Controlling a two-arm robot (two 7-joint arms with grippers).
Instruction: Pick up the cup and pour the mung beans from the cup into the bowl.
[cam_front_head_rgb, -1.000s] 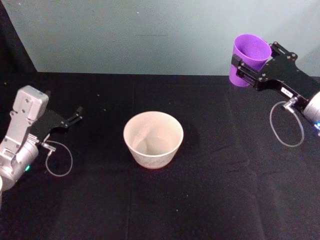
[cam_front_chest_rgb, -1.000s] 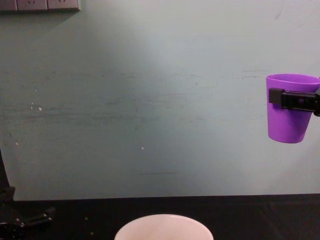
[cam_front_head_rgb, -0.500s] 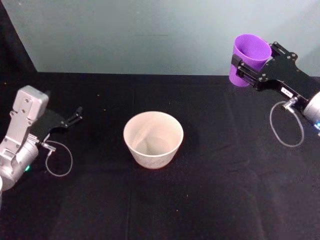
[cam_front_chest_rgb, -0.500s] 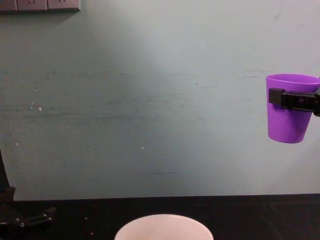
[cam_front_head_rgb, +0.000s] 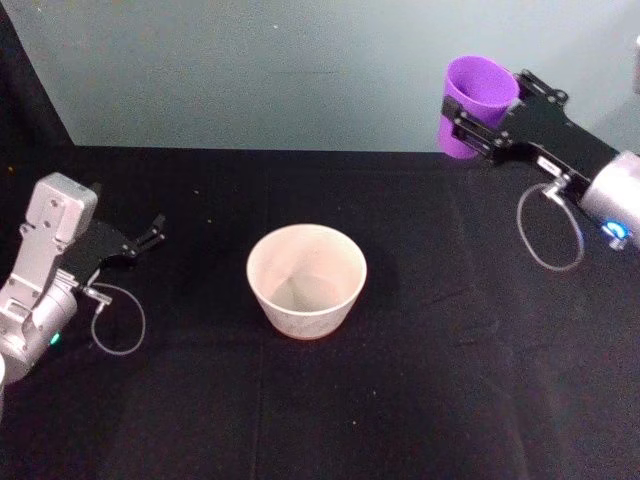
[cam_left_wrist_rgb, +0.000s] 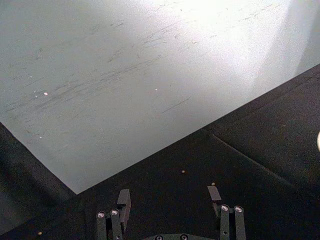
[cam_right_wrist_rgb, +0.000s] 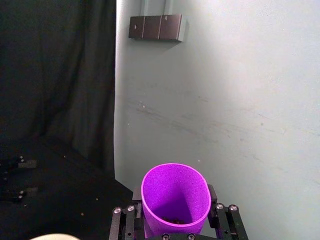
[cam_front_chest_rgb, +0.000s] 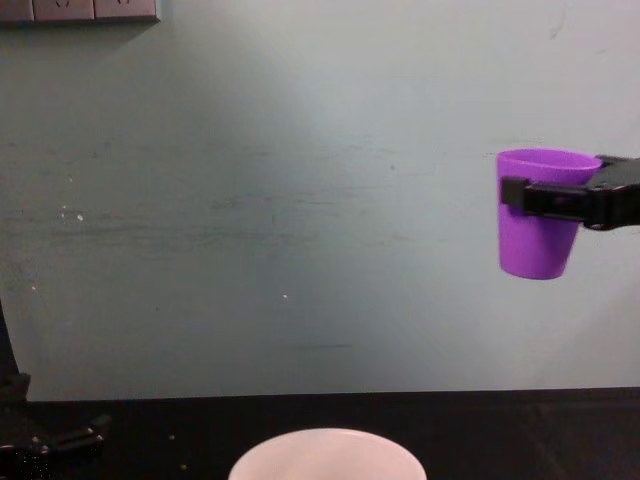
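From the head view, we see the right gripper (cam_front_head_rgb: 470, 125) up in the air with its fingers squeezed tight on the small bright purple plastic cup (cam_front_head_rgb: 478, 100). The cup sits between the fingers, standing straight up. The wide round pale pinkish-white bowl (cam_front_head_rgb: 252, 272) sits on the black cloth (cam_front_head_rgb: 420, 400), far below the fingers and well off to their left. The left gripper (cam_front_head_rgb: 150, 232) rests low near the cloth, well away from the bowl.

From the left wrist view, we see the left gripper's fingers (cam_left_wrist_rgb: 122, 199) spread apart with nothing between them.

From the right wrist view, we look down into the cup. The tiny round greenish-brown mung beans (cam_right_wrist_rgb: 175, 219) lie at its bottom, below where the fingers (cam_right_wrist_rgb: 216, 201) press on its sides. A bit of the bowl's rim (cam_right_wrist_rgb: 52, 236) peeks in, low and off to one side of the fingers.

From the chest view, the fingers hold the cup just under its rim, high above the bowl and not yet over it.

We think the step now is carrying the cup to the bowl. To do it well, we should hold the cup straight up until the fingers are right above the middle of the bowl. Then we should come down close and tip slowly, so the beans slide in and do not bounce out. The squeeze must be firm, or the cup could slip.
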